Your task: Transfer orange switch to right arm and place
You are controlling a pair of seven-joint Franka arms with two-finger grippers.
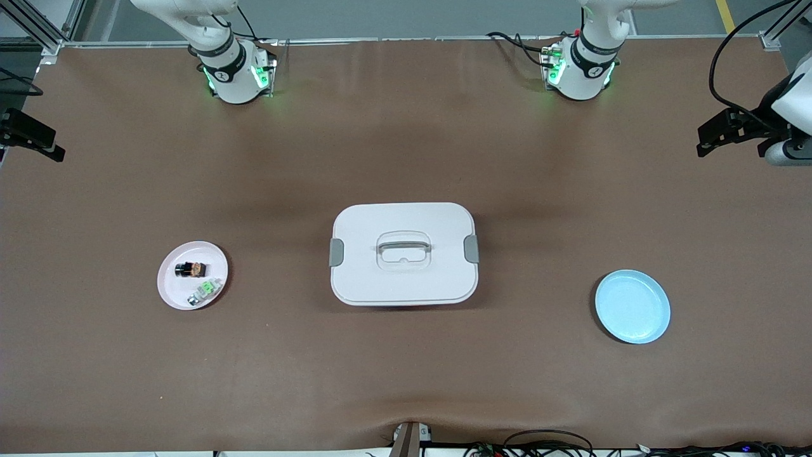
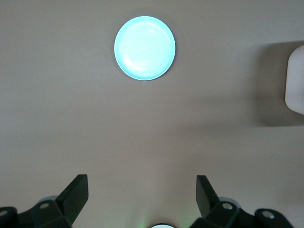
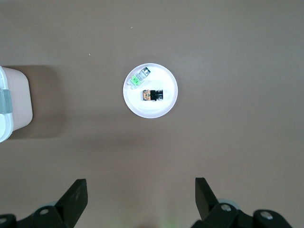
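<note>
From the front view, the orange switch (image 1: 190,269) is lying on a pink plate (image 1: 171,293) toward the right arm's end of the counter (image 1: 406,368), touching nothing but the plate, with a green-and-white component (image 1: 205,291) sitting just beside it on the same plate, nearer to the camera. A white lidded box (image 1: 404,254) is resting at the middle of the counter, and a light blue plate (image 1: 632,306) is sitting toward the left arm's end. The bases of both arms are showing along the top; both claws are appearing at the side edges, and both arms are waiting. In the left wrist view, the left claw (image 2: 142,199) is hanging high over bare counter with its fingers (image 2: 76,192) spread wide apart and gripping nothing; the light blue plate is lying well ahead of the fingertips, well apart from them, and a corner of the white lidded box (image 2: 295,80) is showing at the edge. In the right wrist view, the right claw (image 3: 141,199) is hanging over bare counter, its fingers (image 3: 205,194) standing wide open and gripping nothing; the pink plate (image 3: 156,110) is lying well ahead of the fingertips, carrying the orange switch at its middle and the green-and-white component just beside it, while the box's end is showing off to one side.
</note>
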